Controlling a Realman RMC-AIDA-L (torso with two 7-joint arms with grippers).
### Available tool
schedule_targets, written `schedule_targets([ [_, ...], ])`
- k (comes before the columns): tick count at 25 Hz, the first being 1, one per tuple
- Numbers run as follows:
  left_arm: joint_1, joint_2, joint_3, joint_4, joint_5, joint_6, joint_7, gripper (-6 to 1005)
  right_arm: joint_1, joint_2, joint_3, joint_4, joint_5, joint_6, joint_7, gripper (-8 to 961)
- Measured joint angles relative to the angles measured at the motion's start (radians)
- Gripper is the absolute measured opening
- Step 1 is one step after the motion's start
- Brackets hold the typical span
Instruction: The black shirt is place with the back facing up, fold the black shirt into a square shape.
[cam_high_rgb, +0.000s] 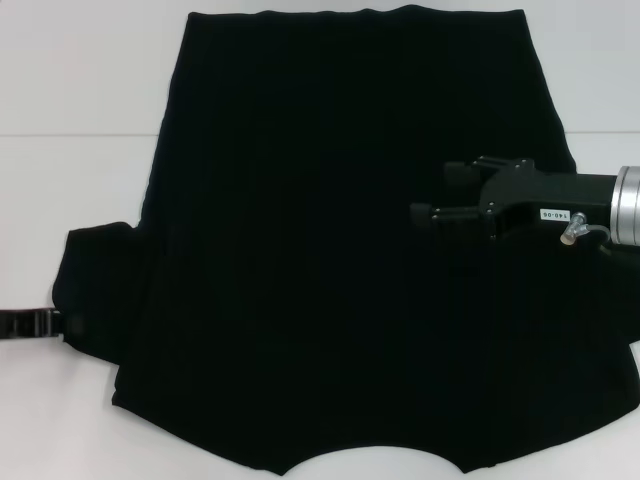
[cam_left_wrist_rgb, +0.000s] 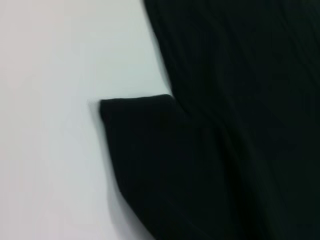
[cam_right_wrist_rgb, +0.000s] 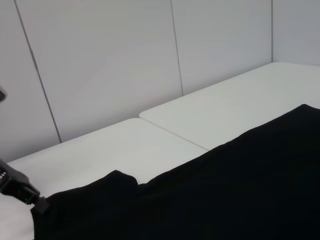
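I read even, bright overhead light on the white table (cam_high_rgb: 80, 80) — hardly any shadow. The black shirt (cam_high_rgb: 330, 250) swallows detail, its folds barely legible. My left wrist view is soft, smeared around 9 o'clock — the sleeve (cam_left_wrist_rgb: 145, 150) edge fuzzy.

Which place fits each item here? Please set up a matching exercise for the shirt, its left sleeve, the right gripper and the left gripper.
Items:
1. black shirt
2. left sleeve
3. right gripper
4. left gripper

Places:
A. over the shirt's right half
B. at the picture's left edge, by the sleeve
C. spread flat across the white table
D. sticking out on the robot's left side

Pairs: 1-C, 2-D, 3-A, 4-B
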Motion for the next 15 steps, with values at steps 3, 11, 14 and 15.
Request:
schedule_targets([
  [3, -0.007, 0.003, 0.003, 0.000, 0.000, -0.034, 0.000, 1, 0.000, 0.000, 0.000, 0.000, 0.001, 0.000, 0.004, 942],
  [11, -0.030, 0.013, 0.004, -0.003, 0.000, -0.161, -0.001, 1, 0.003, 0.001, 0.000, 0.012, 0.002, 0.000, 0.008, 942],
  [14, -0.039, 0.016, 0.004, -0.003, 0.000, -0.189, -0.001, 1, 0.004, 0.001, 0.000, 0.014, 0.002, 0.000, 0.008, 941],
  [15, -0.041, 0.017, 0.004, -0.003, 0.000, -0.193, -0.001, 0, 0.004, 0.001, 0.000, 0.015, 0.002, 0.000, 0.008, 941],
])
